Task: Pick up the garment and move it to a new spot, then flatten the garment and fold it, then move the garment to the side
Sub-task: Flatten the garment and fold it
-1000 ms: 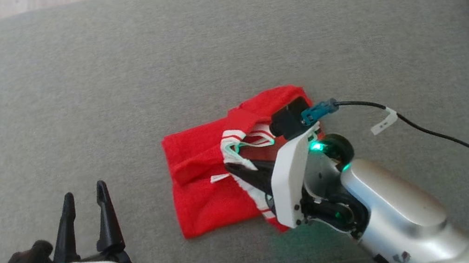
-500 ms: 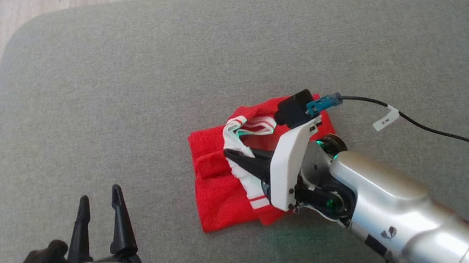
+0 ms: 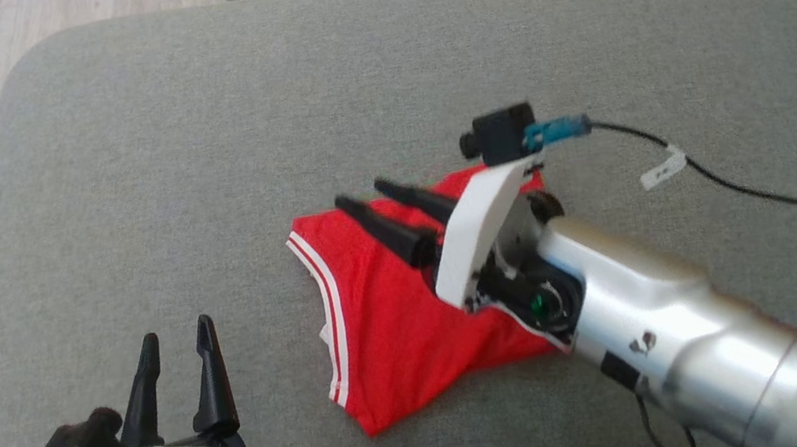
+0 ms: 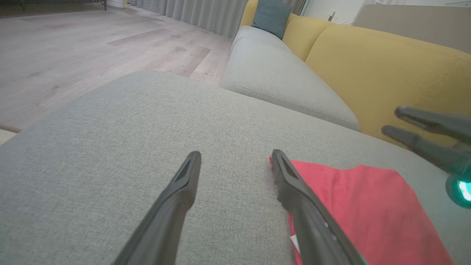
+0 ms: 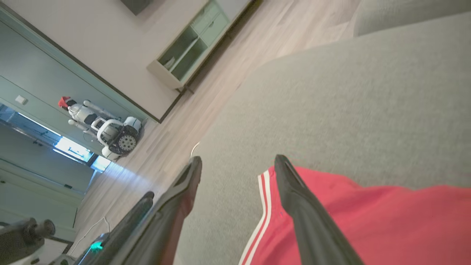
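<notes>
The silver right arm [image 3: 673,340] reaches in from the lower right; the right pincer [image 3: 363,193] is spread and empty, fingers angled up-left over the garment [image 3: 392,336], which lies on the grey sofa cushion [image 3: 191,128]. The left pincer [image 3: 177,332], also spread, hovers to the garment's left

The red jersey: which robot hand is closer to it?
Right. The right gripper hangs open over the jersey; the left gripper, open too, is off to its left above the cushion.
</notes>
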### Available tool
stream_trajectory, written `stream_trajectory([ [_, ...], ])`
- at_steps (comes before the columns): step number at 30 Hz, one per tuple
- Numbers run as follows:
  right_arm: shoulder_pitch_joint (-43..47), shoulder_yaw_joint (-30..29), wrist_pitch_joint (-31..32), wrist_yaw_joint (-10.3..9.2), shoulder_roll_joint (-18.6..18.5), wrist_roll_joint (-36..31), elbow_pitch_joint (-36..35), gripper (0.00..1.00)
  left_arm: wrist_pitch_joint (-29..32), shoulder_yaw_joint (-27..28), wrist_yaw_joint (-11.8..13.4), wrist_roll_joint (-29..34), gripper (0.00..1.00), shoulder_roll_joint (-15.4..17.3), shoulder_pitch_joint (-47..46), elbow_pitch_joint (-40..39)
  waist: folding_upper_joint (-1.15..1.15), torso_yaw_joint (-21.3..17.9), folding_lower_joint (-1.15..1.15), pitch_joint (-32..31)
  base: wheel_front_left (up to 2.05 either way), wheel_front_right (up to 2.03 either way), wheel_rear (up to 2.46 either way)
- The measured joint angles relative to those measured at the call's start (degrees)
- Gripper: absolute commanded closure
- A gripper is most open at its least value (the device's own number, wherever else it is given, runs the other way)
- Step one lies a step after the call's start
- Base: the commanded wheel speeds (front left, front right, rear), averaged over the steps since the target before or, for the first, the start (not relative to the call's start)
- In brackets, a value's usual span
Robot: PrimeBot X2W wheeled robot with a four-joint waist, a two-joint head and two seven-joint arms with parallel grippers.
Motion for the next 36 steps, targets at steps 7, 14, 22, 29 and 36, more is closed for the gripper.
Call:
stream_trajectory([
  [7, -6.04, 1.34, -9.62, 0.0, 0.02, 0.86, 4.37, 0.0, 0.0, 0.13, 0.0, 0.03, 0.0, 0.09, -0.02, -0.8, 0.0, -1.37, 0.0, 0.49, 0.0, 0.0, 0.0],
  [14, -7.13, -1.21, -19.13, 0.0, 0.15, -5.2, 12.98, 0.0, 0.0, 0.52, 0.01, 1.86, 0.0, 0.16, -0.09, -2.61, 0.0, -3.71, 0.0, -0.19, 0.0, 0.0, 0.0],
  [22, -0.24, -29.15, -19.86, 0.0, -0.46, -31.23, 7.36, 0.0, -0.01, 1.02, 1.09, 2.64, 0.0, 0.02, -0.1, -4.08, 0.0, -8.2, 0.0, -1.36, 0.0, 0.0, 0.0],
  [29, 21.07, -43.59, -19.9, 0.0, -0.08, -48.62, -5.46, 0.0, -0.01, 1.26, 1.6, 2.97, 0.0, -0.69, 0.03, -4.32, 0.0, -9.38, 0.0, -2.64, 0.0, 0.0, 0.0],
  [36, 33.07, -49.44, -19.9, 0.0, 0.63, -52.0, -16.59, 0.0, 0.0, 1.4, 1.86, 4.04, 0.0, -1.05, 2.17, -4.26, 0.0, -9.14, 0.0, -3.49, 0.0, 0.0, 0.0],
])
